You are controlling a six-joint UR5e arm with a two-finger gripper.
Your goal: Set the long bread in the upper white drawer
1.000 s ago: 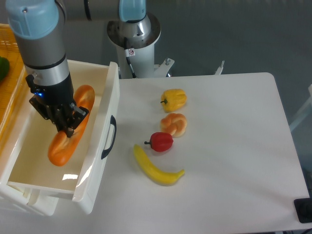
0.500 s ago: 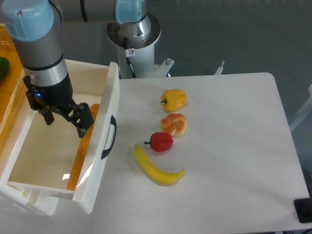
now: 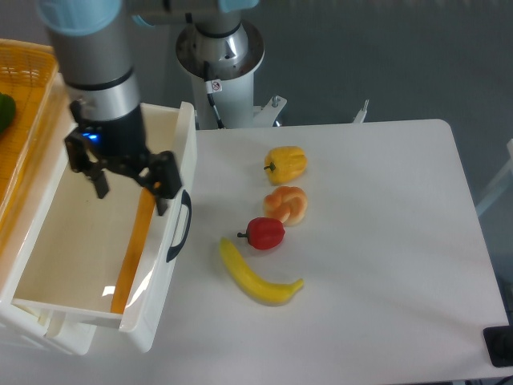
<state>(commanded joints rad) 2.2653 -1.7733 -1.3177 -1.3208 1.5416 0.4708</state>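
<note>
The long bread [image 3: 131, 258] lies inside the upper white drawer [image 3: 56, 241], showing only as a narrow orange strip along the right wall. The drawer stands pulled out at the left, its curved black handle [image 3: 181, 229] on the front. My gripper [image 3: 132, 186] hangs open above the drawer's right side, over the bread's far end. Nothing is between its black fingers [image 3: 166, 184], and it stands clear of the bread.
A yellow woven basket [image 3: 24, 88] with a green item [image 3: 5, 112] sits at the far left. On the table right of the drawer lie a yellow pepper [image 3: 286, 164], a knotted bun [image 3: 286, 204], a red fruit [image 3: 265, 233] and a banana [image 3: 256, 275]. The arm's base [image 3: 220, 56] stands behind.
A second ago the gripper held the bread over the drawer. It then opened and let go, and the bread dropped against the right wall. The gripper has since risen and shifted right.
</note>
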